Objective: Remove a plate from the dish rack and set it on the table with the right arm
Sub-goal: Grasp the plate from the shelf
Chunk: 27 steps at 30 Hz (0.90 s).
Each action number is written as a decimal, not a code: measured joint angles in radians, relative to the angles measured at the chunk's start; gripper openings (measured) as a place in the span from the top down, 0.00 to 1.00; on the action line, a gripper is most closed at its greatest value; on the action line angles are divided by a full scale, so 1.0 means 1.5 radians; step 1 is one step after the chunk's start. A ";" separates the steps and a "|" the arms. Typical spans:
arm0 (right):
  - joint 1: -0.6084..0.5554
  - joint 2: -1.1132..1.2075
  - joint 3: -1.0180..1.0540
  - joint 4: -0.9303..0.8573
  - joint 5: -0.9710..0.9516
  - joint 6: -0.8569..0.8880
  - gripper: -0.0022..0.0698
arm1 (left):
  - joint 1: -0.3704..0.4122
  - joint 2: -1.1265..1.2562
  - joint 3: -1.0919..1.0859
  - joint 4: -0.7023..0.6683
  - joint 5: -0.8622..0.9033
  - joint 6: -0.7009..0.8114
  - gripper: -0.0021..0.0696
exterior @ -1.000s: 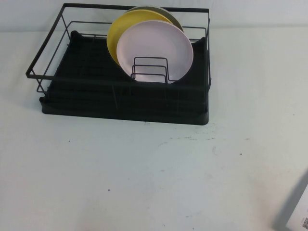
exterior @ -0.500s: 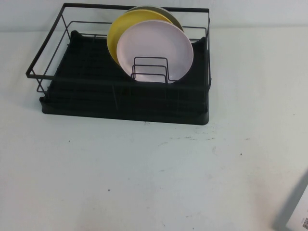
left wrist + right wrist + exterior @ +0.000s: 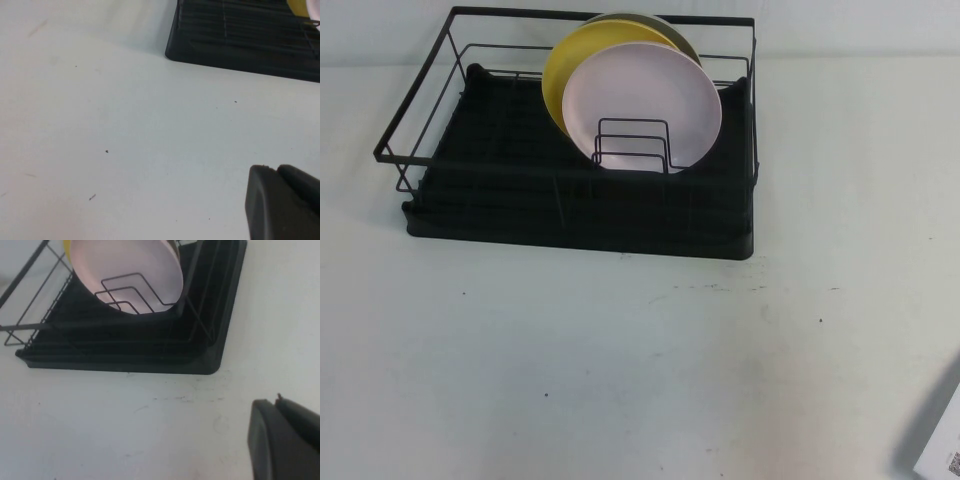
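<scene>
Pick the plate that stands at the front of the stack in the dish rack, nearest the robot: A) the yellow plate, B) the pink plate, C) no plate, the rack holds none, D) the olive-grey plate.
B: in the high view the pink plate stands upright in the dish rack in front of the yellow plate, with the olive-grey plate behind both.

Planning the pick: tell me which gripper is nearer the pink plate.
Right. The right gripper hovers over the table just off the dish rack's near corner below the plate; the left gripper sits off the near left corner.
</scene>
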 joint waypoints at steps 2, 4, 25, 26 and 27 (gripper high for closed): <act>0.001 0.092 -0.071 -0.003 0.025 -0.038 1.00 | 0.000 0.000 0.000 0.000 0.000 0.000 0.98; 0.013 0.171 -0.133 -0.004 0.038 -0.063 1.00 | 0.000 0.000 0.000 0.000 0.000 0.000 0.98; 0.184 0.763 -0.790 -0.226 0.167 -0.113 0.77 | 0.000 0.000 0.000 0.000 0.000 0.000 0.98; 0.188 0.771 -0.807 -0.239 0.163 -0.114 0.72 | 0.000 0.000 0.000 0.000 0.000 0.000 0.98; 0.191 0.775 -0.818 -0.252 0.156 -0.115 0.69 | 0.000 0.000 0.000 0.000 0.000 0.000 0.98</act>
